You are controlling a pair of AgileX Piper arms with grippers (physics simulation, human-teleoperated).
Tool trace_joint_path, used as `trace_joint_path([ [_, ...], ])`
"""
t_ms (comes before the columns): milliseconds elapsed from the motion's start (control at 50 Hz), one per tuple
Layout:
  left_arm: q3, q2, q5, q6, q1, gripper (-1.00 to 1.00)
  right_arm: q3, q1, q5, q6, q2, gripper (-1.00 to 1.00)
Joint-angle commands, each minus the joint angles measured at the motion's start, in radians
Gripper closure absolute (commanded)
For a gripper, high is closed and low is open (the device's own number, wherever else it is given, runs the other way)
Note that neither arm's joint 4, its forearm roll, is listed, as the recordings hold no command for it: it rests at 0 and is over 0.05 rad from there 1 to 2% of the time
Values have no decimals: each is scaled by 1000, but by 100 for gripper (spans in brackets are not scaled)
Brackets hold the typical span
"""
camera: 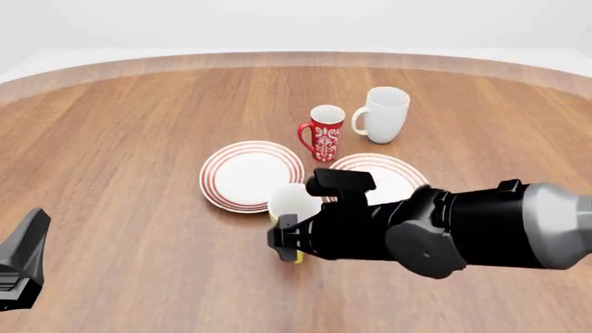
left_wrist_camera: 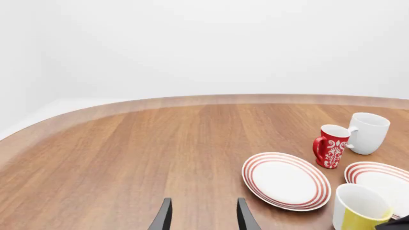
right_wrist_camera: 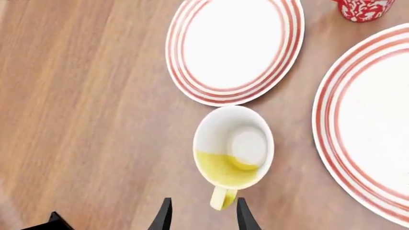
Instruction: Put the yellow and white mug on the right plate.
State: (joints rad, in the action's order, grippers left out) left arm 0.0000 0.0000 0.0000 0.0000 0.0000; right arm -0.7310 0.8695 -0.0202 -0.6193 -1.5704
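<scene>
Just ahead of the right gripper, the yellow and white mug is standing upright on the table, handle pointing straight back at the fingertips. Right jaws are spread, handle tip sitting just at the gap between them, not yet pinched. My read: arm is lining up for a handle grasp, since the mug body looks too wide for the opening.

Mug is resting on bare wood, not on either plate. It is sitting just near of the left plate, almost touching its rim, with the right plate beside it on the gripper's right, a small gap between. Short carry once lifted.

Left gripper is hanging idle well off to the side, jaws apart, holding nothing; probably parked to stay clear of the right arm's reach.

Beyond the plates, farther from the gripper, the red mug and white mug are standing close together; likely clear of the carry.

Materials: mug looking like glossy glazed ceramic, yellow shell, white inside, thin loop handle, so a slippery grip is my worry. Plates are shallow, round, white with thin red rings at the rim. Table is smooth wood grain with a rounded edge.
</scene>
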Motion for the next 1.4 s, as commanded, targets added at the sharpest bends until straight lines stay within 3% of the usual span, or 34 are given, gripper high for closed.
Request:
trace_joint_path([
  [20, 0, 0, 0, 0, 0, -100, 31, -7, 38, -13, -12, -100],
  [500, 0, 0, 0, 0, 0, -100, 71, 8, 170, -53, -107, -100],
  [1180, 0, 0, 0, 0, 0, -100, 96, 15, 258, -80, -166, -100],
  [1200, 0, 0, 0, 0, 0, -100, 97, 9, 258, -71, -161, 100],
  [1400, 0, 0, 0, 0, 0, -100, 103, 3, 260, -62, -150, 100],
])
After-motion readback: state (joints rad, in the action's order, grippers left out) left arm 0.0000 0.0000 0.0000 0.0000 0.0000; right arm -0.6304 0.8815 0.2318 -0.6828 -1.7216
